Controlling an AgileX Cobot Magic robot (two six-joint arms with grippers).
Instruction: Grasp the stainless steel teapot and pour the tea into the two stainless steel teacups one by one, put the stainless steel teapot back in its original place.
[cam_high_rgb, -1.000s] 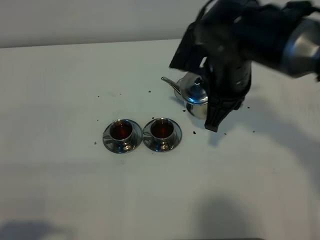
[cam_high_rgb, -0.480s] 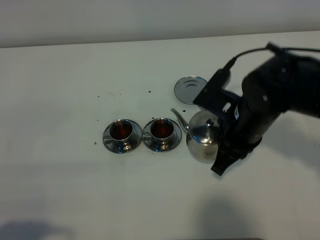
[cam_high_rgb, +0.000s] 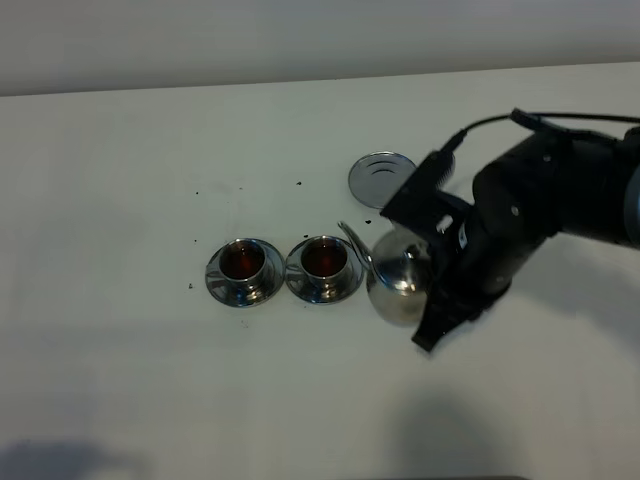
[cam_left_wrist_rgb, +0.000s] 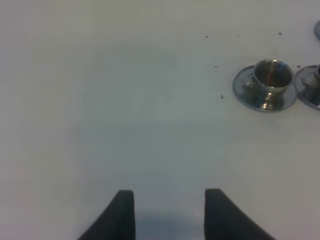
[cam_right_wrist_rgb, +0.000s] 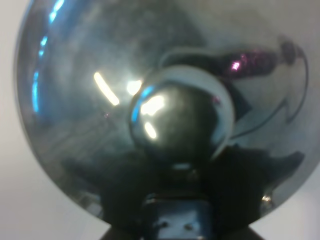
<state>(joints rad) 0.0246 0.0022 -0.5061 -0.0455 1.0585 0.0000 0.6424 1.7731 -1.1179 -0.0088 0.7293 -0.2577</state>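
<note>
The right gripper (cam_high_rgb: 432, 300) holds the stainless steel teapot (cam_high_rgb: 397, 280) right of centre, spout aimed left at the nearer teacup (cam_high_rgb: 324, 258), just beside it. Both cups hold tea; the left gripper (cam_left_wrist_rgb: 169, 212) hangs open, empty

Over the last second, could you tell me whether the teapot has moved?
Yes. The teapot has left the round steel disc and come forward, its spout now beside the right-hand cup.

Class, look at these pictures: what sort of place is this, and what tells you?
Probably a test bench for robots, not a home: a bare white table, one steel teapot in the right gripper, two cups of tea and little else.
</note>
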